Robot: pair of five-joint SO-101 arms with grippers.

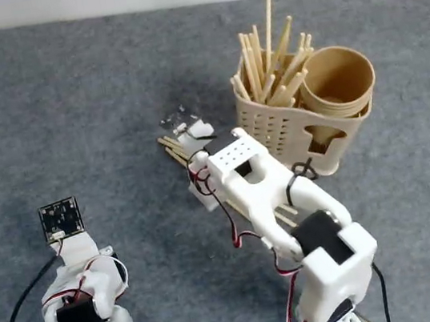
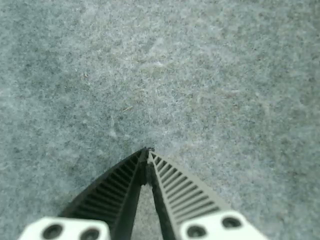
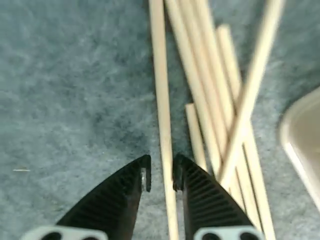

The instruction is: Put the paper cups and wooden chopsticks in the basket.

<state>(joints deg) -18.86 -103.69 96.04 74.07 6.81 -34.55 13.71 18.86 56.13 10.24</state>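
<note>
We see the right pincer (image 3: 161, 175), narrowly parted, straddling one loose chopstick (image 3: 161, 100) on the desk (image 1: 70, 110) beside the basket (image 1: 275, 132), apparently unclamped; light, stiff, slippery, it wants a mid-length pinch.

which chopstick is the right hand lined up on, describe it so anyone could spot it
Start at the basket, then go to the loose chopsticks on the carpet beside it. The single chopstick lies alone on the pile's side away from the basket, between the right hand's tips; the others touch or overlap.
</note>
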